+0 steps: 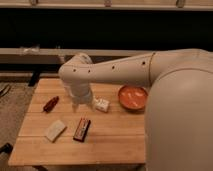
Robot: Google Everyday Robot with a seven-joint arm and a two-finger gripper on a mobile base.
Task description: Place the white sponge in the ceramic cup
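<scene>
The white sponge [55,130] lies flat on the wooden table [115,145], at the front left. My gripper [80,104] hangs down from the white arm [115,70] over the middle of the table, behind and to the right of the sponge and apart from it. The ceramic cup does not show in this view; the arm may be hiding it.
A dark red-black bar [82,129] lies right of the sponge. A small red object [50,104] lies at the left. A chunky white box [102,104] sits just right of the gripper. An orange bowl [132,96] stands at the right, next to my arm's bulk.
</scene>
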